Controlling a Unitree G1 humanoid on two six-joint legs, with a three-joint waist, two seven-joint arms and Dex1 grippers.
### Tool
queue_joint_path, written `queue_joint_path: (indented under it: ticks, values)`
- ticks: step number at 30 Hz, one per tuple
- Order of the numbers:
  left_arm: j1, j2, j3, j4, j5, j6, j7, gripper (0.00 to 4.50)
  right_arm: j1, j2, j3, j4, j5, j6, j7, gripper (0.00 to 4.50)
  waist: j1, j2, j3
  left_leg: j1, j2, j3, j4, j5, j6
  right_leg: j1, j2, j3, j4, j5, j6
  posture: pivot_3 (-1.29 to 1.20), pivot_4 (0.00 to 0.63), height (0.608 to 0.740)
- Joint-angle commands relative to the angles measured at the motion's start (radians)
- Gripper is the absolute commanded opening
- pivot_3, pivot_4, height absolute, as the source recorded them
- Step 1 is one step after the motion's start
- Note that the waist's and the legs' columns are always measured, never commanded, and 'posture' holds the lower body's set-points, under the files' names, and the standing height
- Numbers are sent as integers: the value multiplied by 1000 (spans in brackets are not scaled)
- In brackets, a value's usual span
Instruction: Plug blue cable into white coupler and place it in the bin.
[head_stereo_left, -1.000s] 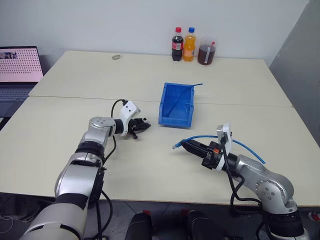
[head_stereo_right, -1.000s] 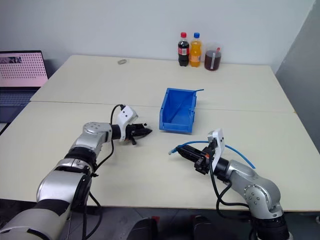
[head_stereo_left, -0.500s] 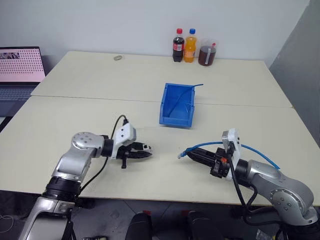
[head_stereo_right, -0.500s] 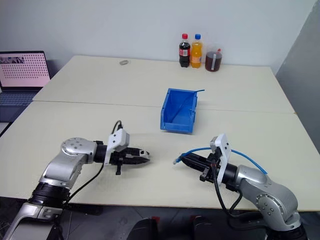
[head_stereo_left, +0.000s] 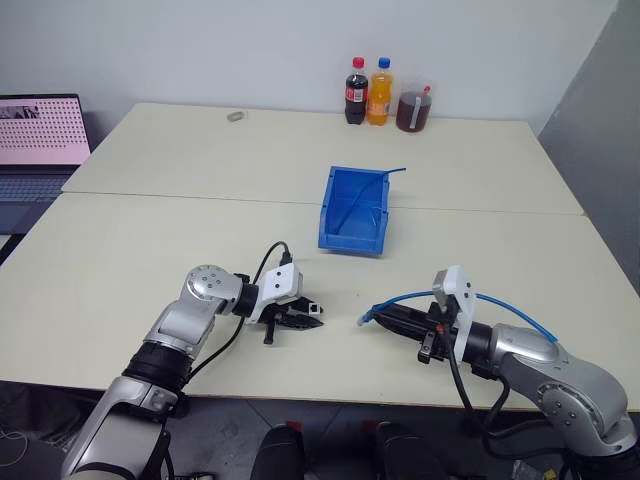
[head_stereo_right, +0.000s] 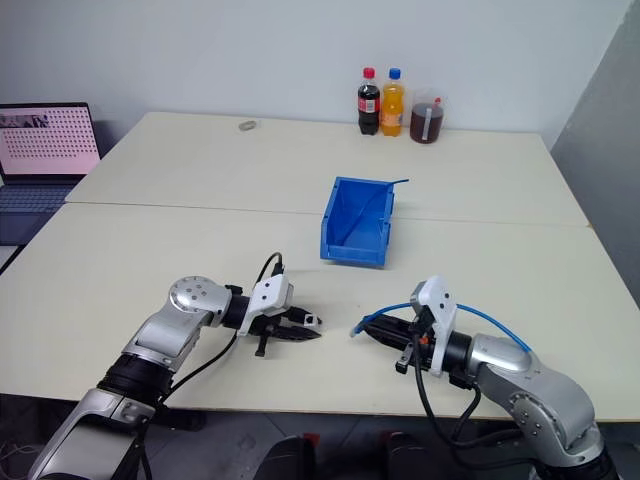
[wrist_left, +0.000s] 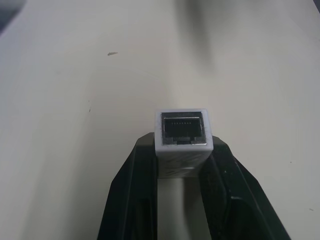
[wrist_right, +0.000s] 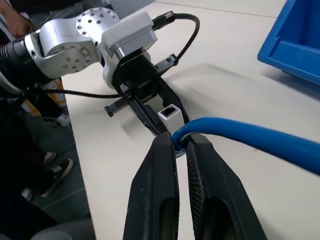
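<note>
Left gripper (head_stereo_left: 312, 319): clamped on the white coupler (wrist_left: 182, 133), dark socket facing the right gripper.
Right gripper (head_stereo_left: 375, 315): pinching the blue cable (wrist_right: 240, 135) just behind its plug; cable loops back over the arm.
Plug and coupler: near, apart.
Bin (head_stereo_left: 352, 212): on the table (head_stereo_left: 150, 240), beyond both grippers.
Bottles (head_stereo_left: 366, 90): far edge.
</note>
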Motion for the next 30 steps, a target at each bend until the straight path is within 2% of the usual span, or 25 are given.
queue_joint_path:
  ticks: [1, 7, 15, 21, 30]
  values:
    - [2, -3, -27, 18, 28, -8, -1, 780, -46, 1, 36, 0, -51, -43, 23, 0, 0, 0, 0, 0, 0, 0, 0, 0, 0, 1, 0, 0, 0, 0, 0, 0, 150, 740]
    - [8, 5, -41, 2, 30, 6, -18, 780, -254, 61, 195, 157, -193, -85, 68, 0, -1, 1, -1, 5, 0, 1, 0, 0, 0, 4, 0, 1, 0, 0, 1, 0, 150, 740]
    - [11, 7, -45, -11, 30, 16, -23, 780, -368, 95, 319, 331, -361, -186, 137, 0, 3, 0, -2, 5, 0, 2, -1, 0, 0, 4, 0, 1, -1, 0, -1, 0, 150, 740]
    - [20, 10, -45, -20, 28, 23, -24, 780, -389, 117, 320, 363, -398, -215, 174, 0, 2, 0, -2, 5, 0, 2, -1, 0, 0, 4, 0, 1, 0, 0, -1, 0, 150, 740]
    - [25, 13, -46, -27, 29, 33, -26, 780, -416, 120, 268, 278, -357, -160, 219, 0, 1, 0, -2, 5, 0, 2, -1, 0, 0, 4, 0, 1, 0, 0, -1, 0, 150, 740]
